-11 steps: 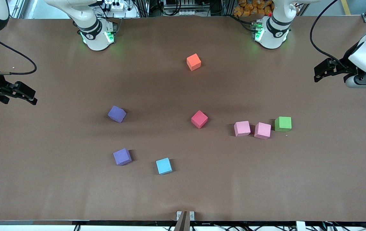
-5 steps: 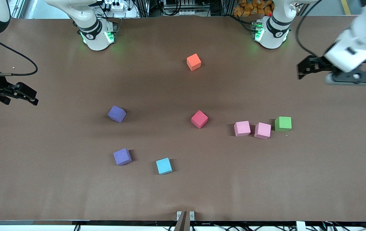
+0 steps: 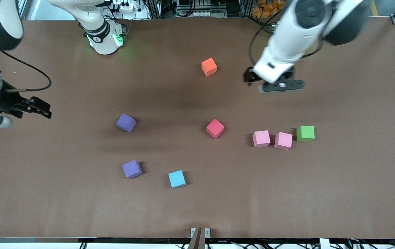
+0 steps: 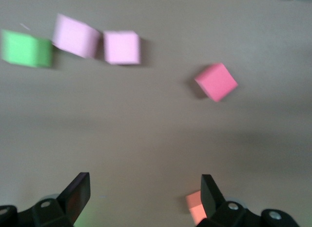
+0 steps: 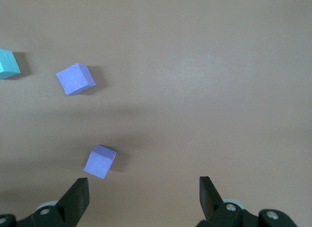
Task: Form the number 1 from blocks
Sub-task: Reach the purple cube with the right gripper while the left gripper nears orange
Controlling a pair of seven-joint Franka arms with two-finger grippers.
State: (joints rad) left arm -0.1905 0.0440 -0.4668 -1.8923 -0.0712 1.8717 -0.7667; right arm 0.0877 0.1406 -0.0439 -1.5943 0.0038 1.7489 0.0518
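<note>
The left gripper point(image 3: 249, 76), fingers spread and empty, hangs over bare table just beside the small orange foam cube point(image 3: 209, 66). The right gripper point(image 3: 43, 110), also spread, hangs well apart from that cube, toward the right arm's end. The red foam cube point(image 3: 215, 128) lies nearer the front camera than the orange one.

Even overhead light, soft shadows; left wrist view motion-blurred.

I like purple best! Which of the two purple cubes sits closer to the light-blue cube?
The purple foam cube nearer the front camera, right beside the light-blue foam cube. The other purple cube lies farther up the table.
</note>
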